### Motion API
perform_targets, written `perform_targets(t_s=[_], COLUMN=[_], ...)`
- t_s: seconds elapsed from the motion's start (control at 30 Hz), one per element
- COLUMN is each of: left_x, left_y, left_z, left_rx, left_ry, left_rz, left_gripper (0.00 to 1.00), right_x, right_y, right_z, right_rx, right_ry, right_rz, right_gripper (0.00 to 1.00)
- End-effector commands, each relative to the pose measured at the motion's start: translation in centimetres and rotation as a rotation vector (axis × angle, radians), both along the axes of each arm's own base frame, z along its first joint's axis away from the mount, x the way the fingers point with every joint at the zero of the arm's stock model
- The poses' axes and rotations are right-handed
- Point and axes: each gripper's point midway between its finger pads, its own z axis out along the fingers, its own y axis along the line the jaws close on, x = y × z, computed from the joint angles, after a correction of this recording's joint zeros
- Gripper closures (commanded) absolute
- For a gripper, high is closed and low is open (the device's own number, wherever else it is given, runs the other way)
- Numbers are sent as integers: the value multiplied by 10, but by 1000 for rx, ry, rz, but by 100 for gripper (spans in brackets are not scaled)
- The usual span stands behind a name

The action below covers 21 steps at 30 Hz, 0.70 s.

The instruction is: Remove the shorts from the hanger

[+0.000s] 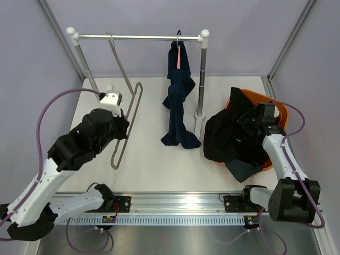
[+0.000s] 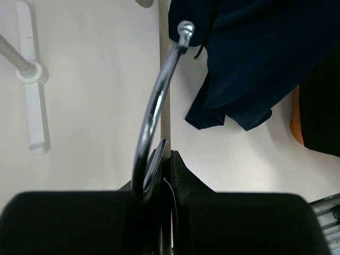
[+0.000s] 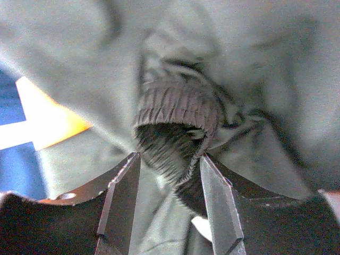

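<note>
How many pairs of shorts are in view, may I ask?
3. A navy pair hangs from the rail; a black pair drapes over the orange basket; a dark teal pair lies at its near edge. The pile may hide more.

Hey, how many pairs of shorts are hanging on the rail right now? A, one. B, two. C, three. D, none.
A: only one navy pair of shorts hangs from the rail, on a pink hanger; the metal hanger held by the left gripper is bare.
</note>
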Motion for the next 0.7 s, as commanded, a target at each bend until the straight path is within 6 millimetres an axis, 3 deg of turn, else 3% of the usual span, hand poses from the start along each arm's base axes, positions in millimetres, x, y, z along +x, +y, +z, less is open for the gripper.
perform_targets(t_s=[0.0, 0.17, 0.37, 0.47, 0.67], left_x=[0, -7, -7, -1, 30], left_y=[17, 32, 22, 13, -8], left_z=[26, 23, 22, 29, 68], left_rx=[-105, -127, -114, -90, 0], left_ry=[-91, -108, -89, -89, -137], left_rz=[107, 151, 102, 66, 40], left_gripper=[100, 100, 100, 100, 100], right_x=[5, 3, 1, 0, -4], right_y=[10, 17, 17, 17, 16], right_z=[27, 27, 28, 34, 50], right_rx=[-35, -55, -53, -53, -64], right_ry=[-59, -58, -61, -74, -102], right_rz=[49, 68, 66, 63, 69], right_gripper=[43, 43, 43, 43, 42])
